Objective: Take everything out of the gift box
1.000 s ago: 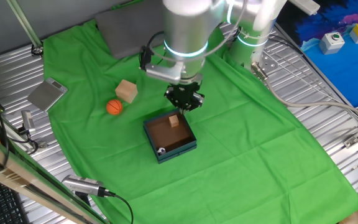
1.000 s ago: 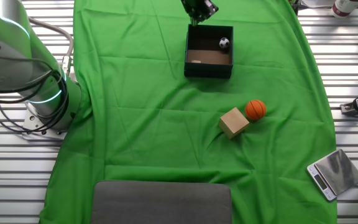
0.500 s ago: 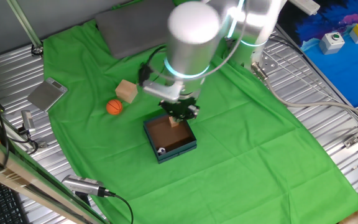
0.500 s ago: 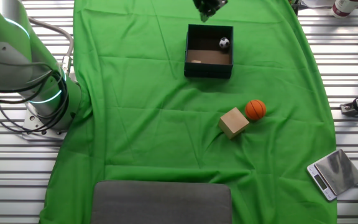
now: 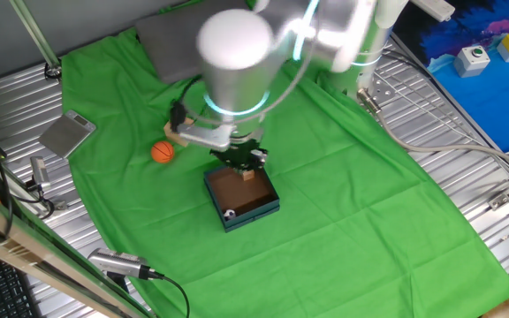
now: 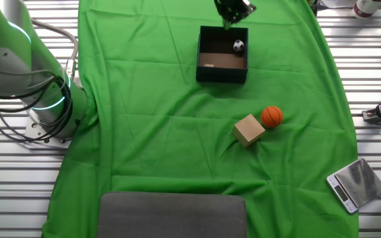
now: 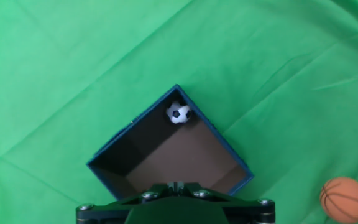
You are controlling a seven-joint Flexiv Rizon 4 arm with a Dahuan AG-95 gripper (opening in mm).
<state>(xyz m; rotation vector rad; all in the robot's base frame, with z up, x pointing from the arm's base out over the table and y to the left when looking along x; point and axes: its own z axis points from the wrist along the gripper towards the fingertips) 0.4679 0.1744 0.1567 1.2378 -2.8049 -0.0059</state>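
Observation:
The dark teal gift box (image 5: 263, 210) (image 6: 221, 73) (image 7: 107, 169) sits open on the green cloth. Inside it lie a tiny soccer ball (image 5: 228, 213) (image 6: 239, 45) (image 7: 179, 113) in one corner and a tan wooden cube (image 5: 248, 174) (image 6: 208, 65) by the opposite wall. Outside the box lie an orange ball (image 5: 163, 152) (image 6: 272, 116) (image 7: 344, 198) and a second wooden cube (image 6: 249, 129). My gripper (image 5: 244, 162) (image 6: 227, 23) (image 7: 176, 185) hangs well above the box's edge, shut and holding nothing. In the hand view the gripper hides the cube in the box.
A flat grey plate (image 5: 179, 44) (image 6: 172, 215) lies at the cloth's edge. A small silver scale (image 5: 67, 134) (image 6: 356, 185) rests on the metal table beside the cloth. The arm's base (image 6: 45, 106) stands at the cloth's side.
The arm has swung sideways along the box's edge and now hangs closer to it, near the soccer ball's side. The box and everything on the cloth have stayed put.

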